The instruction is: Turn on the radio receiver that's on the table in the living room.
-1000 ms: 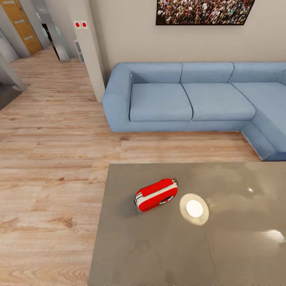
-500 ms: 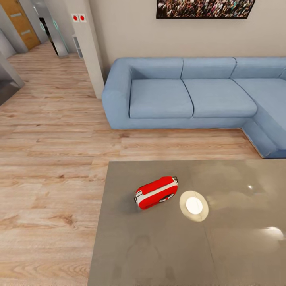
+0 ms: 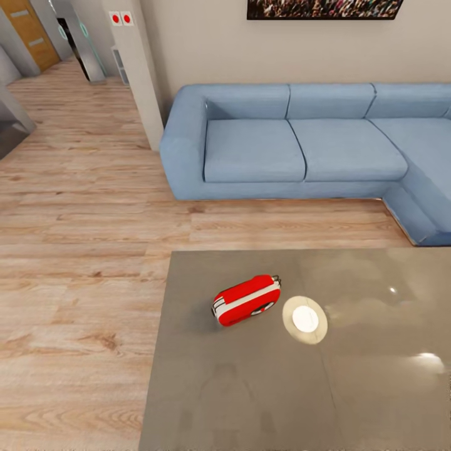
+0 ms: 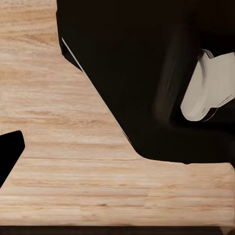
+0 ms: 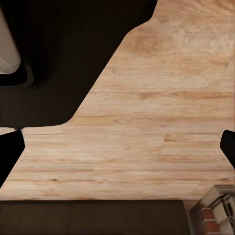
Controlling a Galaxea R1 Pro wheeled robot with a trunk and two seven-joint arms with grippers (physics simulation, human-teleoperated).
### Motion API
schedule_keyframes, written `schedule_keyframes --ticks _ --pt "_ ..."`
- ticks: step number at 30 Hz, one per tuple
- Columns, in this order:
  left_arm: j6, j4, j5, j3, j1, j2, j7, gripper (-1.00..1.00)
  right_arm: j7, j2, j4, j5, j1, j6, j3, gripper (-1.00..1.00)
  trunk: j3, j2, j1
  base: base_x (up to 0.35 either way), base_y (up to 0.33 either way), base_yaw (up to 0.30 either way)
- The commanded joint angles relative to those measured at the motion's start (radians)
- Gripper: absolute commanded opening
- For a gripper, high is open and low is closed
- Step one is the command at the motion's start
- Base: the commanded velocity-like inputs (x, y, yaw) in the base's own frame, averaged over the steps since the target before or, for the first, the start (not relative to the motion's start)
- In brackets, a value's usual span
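Radio receiver (image 3: 245,300) lies tilted on grey tabletop (image 3: 250,388), near its left edge, just beside white glowing disc (image 3: 305,319). Blue sofa (image 3: 300,147) beyond. My fingers: cannot tell whether clenched or released.

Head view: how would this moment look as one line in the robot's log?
phase: approaching | radio receiver: lying on table, untouched | white disc: beside it | sofa: beyond table | arms: low over floor
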Motion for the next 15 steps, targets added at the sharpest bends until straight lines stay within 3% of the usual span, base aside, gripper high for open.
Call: schedule_keyframes --ticks 1,15 --pt "0.001 0.000 0.000 0.000 0.000 0.000 0.000 1.00 0.000 0.000 0.000 0.000 0.000 0.000 0.000 1.00 0.002 0.007 -0.004 0.000 0.000 0.000" --pt "0.002 0.000 0.001 -0.001 0.000 0.001 0.008 1.00 0.000 0.000 0.000 0.000 0.000 0.000 0.000 1.00 0.023 0.105 -0.058 0.000 0.000 0.000"
